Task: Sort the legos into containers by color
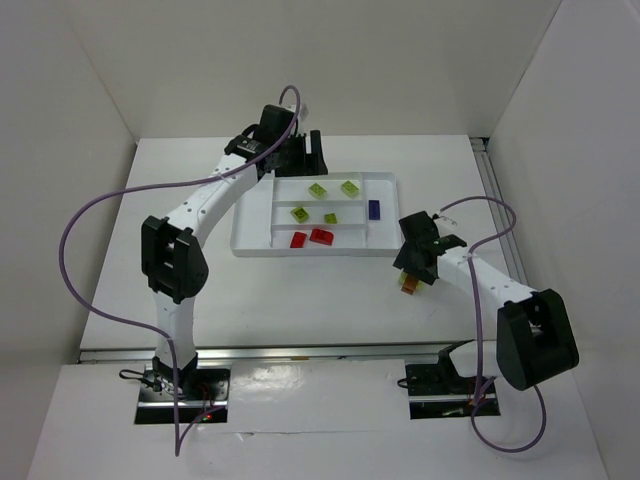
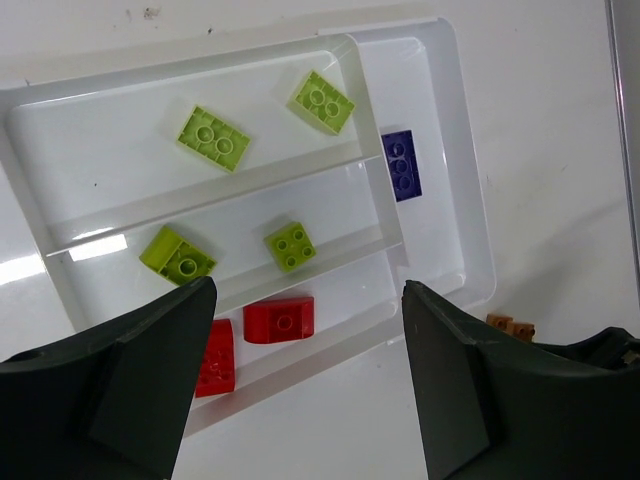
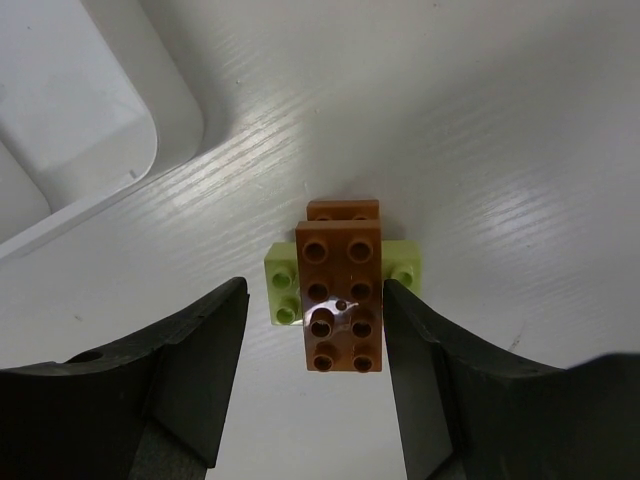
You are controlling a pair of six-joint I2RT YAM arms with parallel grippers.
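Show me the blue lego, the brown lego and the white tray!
blue lego (image 2: 401, 165), left wrist view, its studded top.
brown lego (image 3: 340, 305), right wrist view, its studded top.
white tray (image 1: 252, 232), top external view, bare left end slot.

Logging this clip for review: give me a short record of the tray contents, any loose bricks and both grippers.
tray: white, slotted
far two long slots: four green bricks, two in each
nearest long slot: two red bricks
right end slot: one blue brick
outside tray: brown brick stacked on a loose green brick, on the table right of the tray
left gripper: open, above the tray, empty
right gripper: open, fingers either side of the brown brick
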